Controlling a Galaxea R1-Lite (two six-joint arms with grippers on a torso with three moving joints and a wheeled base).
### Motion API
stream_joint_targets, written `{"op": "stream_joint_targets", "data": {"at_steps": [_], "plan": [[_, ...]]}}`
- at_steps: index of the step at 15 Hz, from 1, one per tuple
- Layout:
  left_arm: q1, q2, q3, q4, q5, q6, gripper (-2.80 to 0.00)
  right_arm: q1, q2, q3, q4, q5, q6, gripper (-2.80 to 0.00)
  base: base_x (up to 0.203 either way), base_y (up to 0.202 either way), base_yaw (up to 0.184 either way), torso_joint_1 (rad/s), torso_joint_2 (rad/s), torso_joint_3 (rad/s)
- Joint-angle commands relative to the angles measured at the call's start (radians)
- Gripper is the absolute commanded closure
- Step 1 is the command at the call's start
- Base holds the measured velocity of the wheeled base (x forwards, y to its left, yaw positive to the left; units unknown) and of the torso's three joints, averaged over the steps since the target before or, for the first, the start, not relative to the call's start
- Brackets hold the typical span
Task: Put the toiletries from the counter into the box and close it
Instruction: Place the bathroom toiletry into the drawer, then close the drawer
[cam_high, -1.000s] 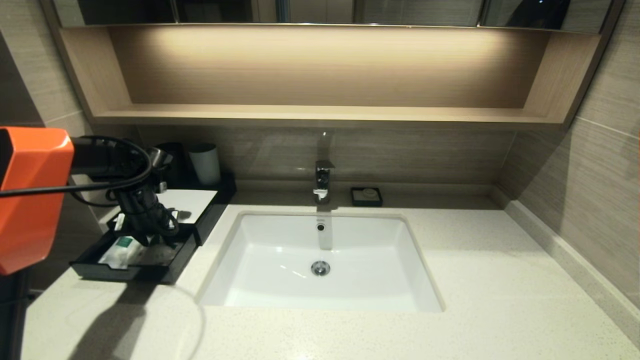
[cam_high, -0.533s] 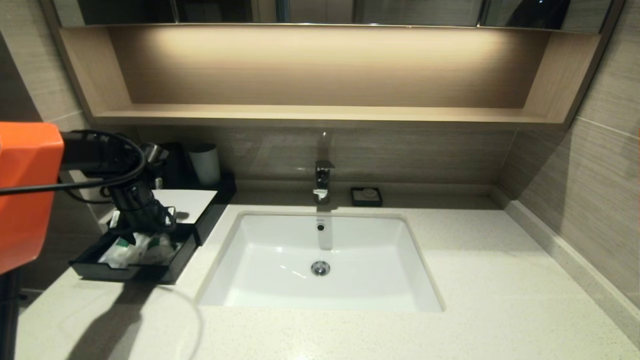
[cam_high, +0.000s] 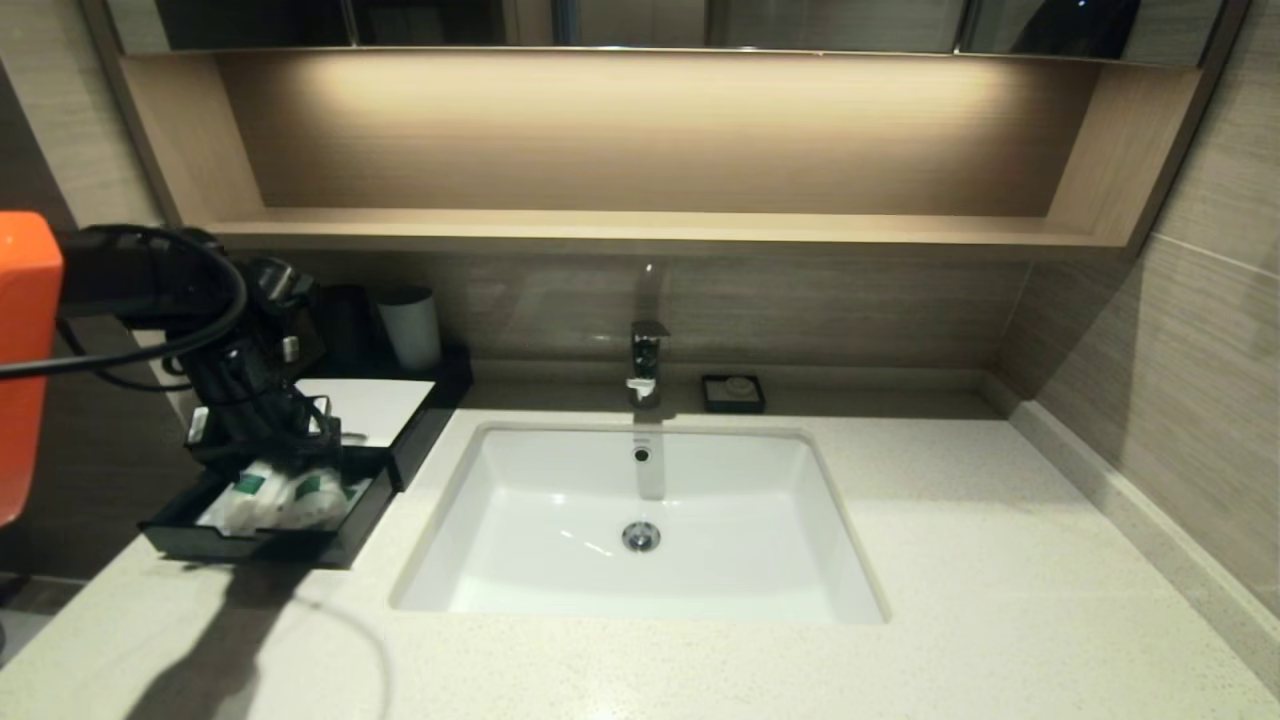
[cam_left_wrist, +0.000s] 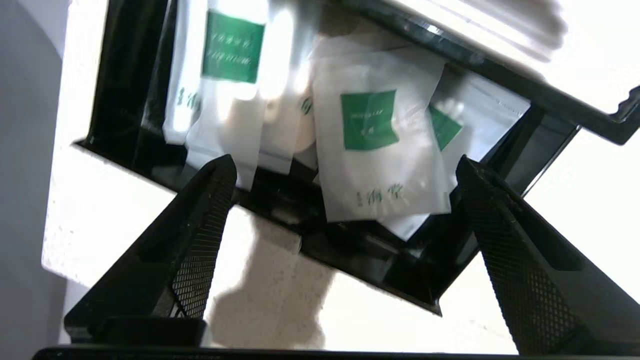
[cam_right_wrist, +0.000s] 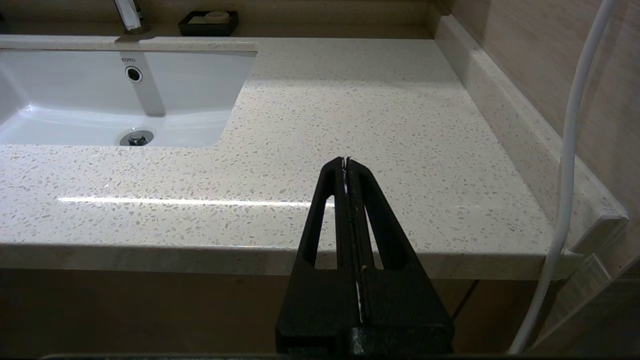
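Observation:
The black box (cam_high: 400, 440) with a white top panel sits at the counter's (cam_high: 950, 560) far left, its drawer (cam_high: 262, 547) pulled out toward me. White plastic-wrapped toiletries (cam_high: 285, 497) with green labels lie in the drawer; in the left wrist view several packets (cam_left_wrist: 372, 150) overlap there. My left gripper (cam_high: 265, 440) hangs open and empty just above the drawer's back part; its fingers (cam_left_wrist: 210, 200) stand wide apart over the drawer's front edge (cam_left_wrist: 360, 260). My right gripper (cam_right_wrist: 345, 162) is shut and empty, off the counter's front right edge, out of the head view.
A white sink (cam_high: 640, 520) with a tap (cam_high: 645, 365) fills the counter's middle. A small black soap dish (cam_high: 733, 392) stands behind it. A dark cup and a white cup (cam_high: 410, 325) stand behind the box. A wall runs along the right.
My left gripper has risen out of the drawer. A second packet with a green label now lies uncovered in the drawer beside the first.

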Motion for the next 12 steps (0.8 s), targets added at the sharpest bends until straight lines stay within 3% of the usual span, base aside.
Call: {"op": "stream_joint_targets", "data": {"at_steps": [1, 2, 7, 12], "plan": [[0.002, -0.044, 0.005, 0.023, 0.000, -0.023, -2.80, 0.000, 0.001, 0.002, 0.000, 0.000, -0.001, 0.00, 0.000, 0.000, 0.000, 0.000, 0.00, 0.000], [0.003, -0.062, 0.014, 0.027, -0.001, -0.029, 0.00, 0.000, 0.001, 0.002, 0.000, 0.000, -0.001, 0.00, 0.000, 0.000, 0.000, 0.000, 0.00, 0.000], [0.010, -0.180, 0.152, 0.016, -0.006, -0.090, 0.00, 0.000, 0.001, 0.002, 0.000, 0.001, -0.001, 0.00, 0.000, 0.000, 0.000, 0.000, 0.00, 0.000], [0.034, -0.283, 0.301, -0.016, -0.072, -0.109, 0.00, 0.000, 0.001, 0.002, 0.000, 0.000, -0.001, 0.00, 0.000, 0.000, 0.000, 0.000, 0.00, 0.000]]}}
